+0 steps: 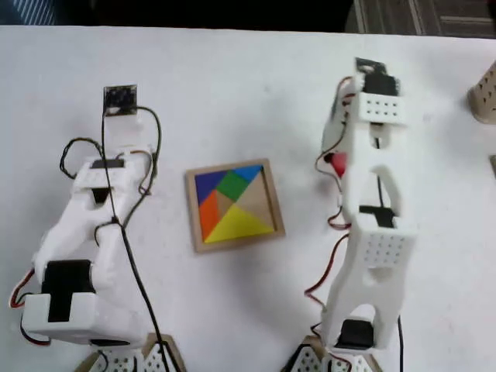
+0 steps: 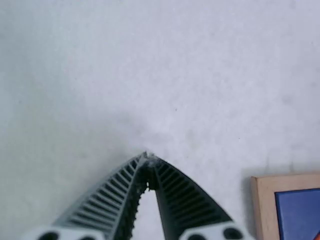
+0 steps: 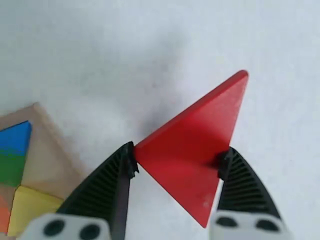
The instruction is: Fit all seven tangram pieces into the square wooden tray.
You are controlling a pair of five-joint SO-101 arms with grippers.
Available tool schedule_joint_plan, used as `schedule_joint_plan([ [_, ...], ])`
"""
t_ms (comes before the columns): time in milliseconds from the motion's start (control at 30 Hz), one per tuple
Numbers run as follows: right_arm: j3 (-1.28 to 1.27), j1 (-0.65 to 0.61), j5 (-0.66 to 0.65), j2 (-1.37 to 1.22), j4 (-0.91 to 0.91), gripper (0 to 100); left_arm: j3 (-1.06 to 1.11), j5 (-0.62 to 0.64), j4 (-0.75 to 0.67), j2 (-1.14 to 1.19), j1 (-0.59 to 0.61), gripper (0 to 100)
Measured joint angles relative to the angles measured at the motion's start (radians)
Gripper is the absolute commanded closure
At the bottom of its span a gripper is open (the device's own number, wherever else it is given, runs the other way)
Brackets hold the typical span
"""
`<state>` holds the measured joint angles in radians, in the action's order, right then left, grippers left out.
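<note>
Because the red triangle was judged thin, stiff and light, it was held by two edges in the widely spread right gripper over the table. The left gripper was seen closed and empty beside the tray, set mid-table.

We see a white surface carrying the square wooden tray, slightly askew, between the 2 arms. A small black square board with a cable is mounted on the left arm's end, and a tan object sits at 1 edge.
</note>
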<state>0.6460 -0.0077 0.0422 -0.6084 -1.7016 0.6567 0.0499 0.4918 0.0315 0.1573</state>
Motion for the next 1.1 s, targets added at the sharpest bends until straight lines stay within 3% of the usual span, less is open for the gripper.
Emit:
schedule_joint_plan([
  [400,-0.206,-0.307,0.055,0.227,0.0,90.4,0.0,0.0,0.0,0.0,0.0,97],
  [800,-0.216,-0.603,0.071,0.094,0.097,87.1,0.0,0.0,0.0,0.0,0.02,97],
  [900,-0.216,-0.64,0.071,0.064,0.107,77.9,0.0,0.0,0.0,0.0,0.02,97],
  [1100,-0.216,-0.658,0.048,0.064,0.106,77.3,0.0,0.0,0.0,0.0,0.02,97],
])
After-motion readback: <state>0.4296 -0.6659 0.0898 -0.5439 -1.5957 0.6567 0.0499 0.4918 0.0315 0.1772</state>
